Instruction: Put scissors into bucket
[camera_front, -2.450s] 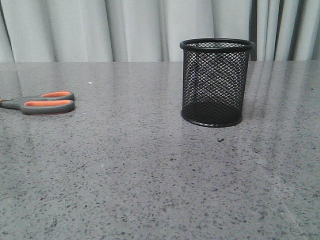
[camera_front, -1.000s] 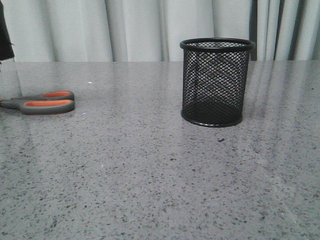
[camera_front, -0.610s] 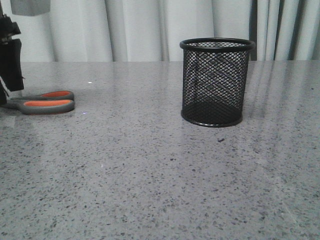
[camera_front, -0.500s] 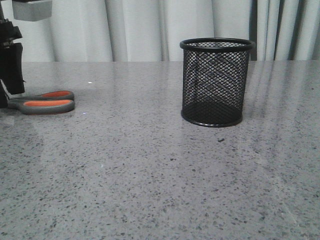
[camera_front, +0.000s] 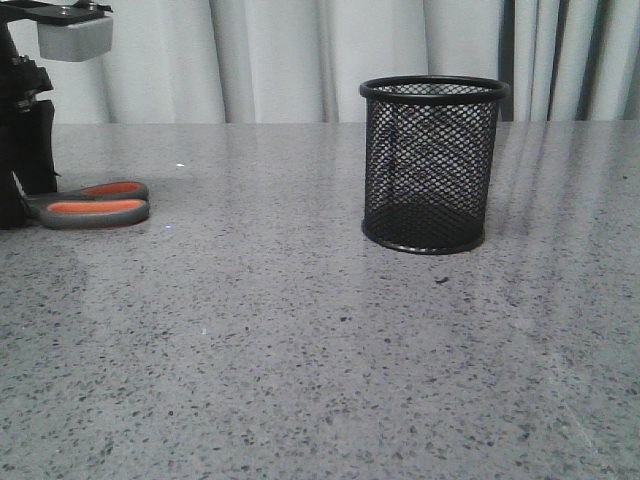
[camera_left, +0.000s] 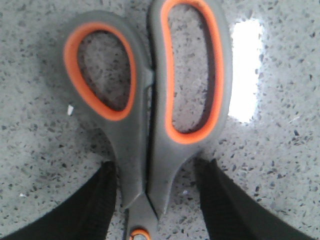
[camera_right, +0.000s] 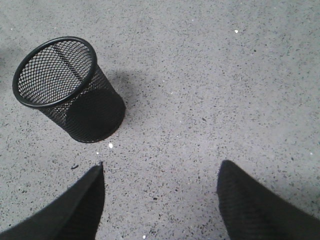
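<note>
The scissors lie flat at the far left of the table, with grey handles and orange inserts, blades hidden behind my left gripper. In the left wrist view the scissors lie between the open fingers, which straddle the neck just above the orange pivot; my left gripper is down at the table, not closed on them. The bucket, a black mesh cup, stands upright right of centre. My right gripper is open and empty above the table, with the bucket ahead of it.
The grey speckled table runs across the whole view. A pale curtain hangs behind its far edge. A bright light reflection lies on the table beside the scissors handles.
My left arm has come down into view at the far left and settled over the scissors near the pivot. The scissors and the bucket have not moved.
</note>
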